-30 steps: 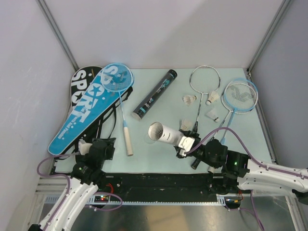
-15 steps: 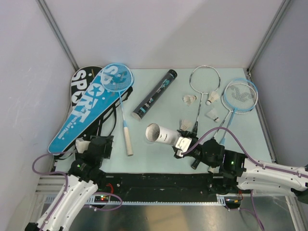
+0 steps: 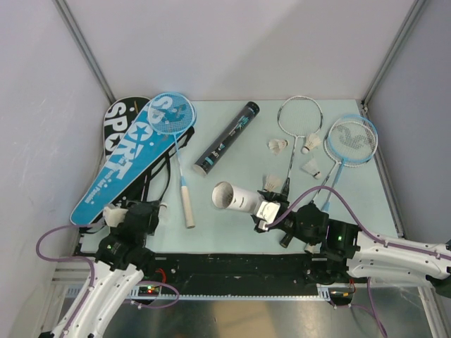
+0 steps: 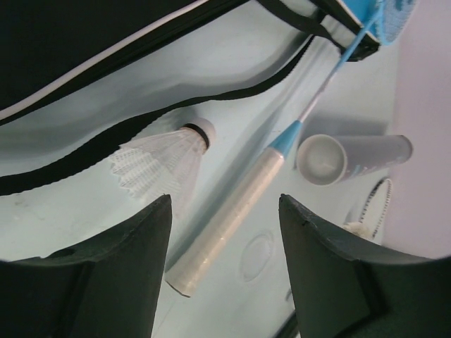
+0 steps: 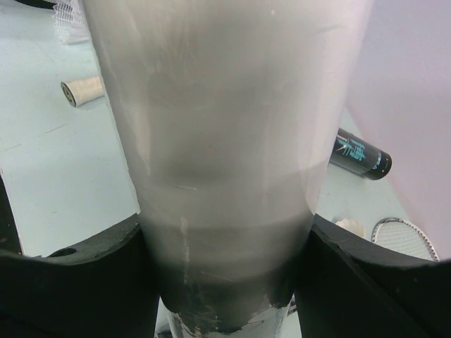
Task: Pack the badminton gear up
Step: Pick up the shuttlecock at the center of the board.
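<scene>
My right gripper (image 3: 271, 209) is shut on the base of the white tube (image 3: 236, 197), whose open mouth points left; in the right wrist view the tube (image 5: 225, 141) fills the space between the fingers. My left gripper (image 3: 146, 215) is open and empty. A white shuttlecock (image 4: 162, 165) lies just ahead of it beside the black cover's edge. The blue racket's handle (image 4: 232, 225) lies between my left fingers in that view. The black teal-printed tube (image 3: 227, 139) lies at mid-table. The blue cover (image 3: 120, 165) lies on the black cover (image 3: 120, 116).
The blue racket's head (image 3: 171, 113) rests on the covers. A silver racket (image 3: 299, 116) and a second blue racket (image 3: 351, 141) lie at the right with shuttlecocks (image 3: 277, 146) (image 3: 311, 144) (image 3: 311, 167) (image 3: 272, 182) around them. Walls close the left, back and right.
My left gripper has risen a little and shifted slightly left, and a shuttlecock now shows at its tips. My right gripper has shifted the white tube slightly left.
</scene>
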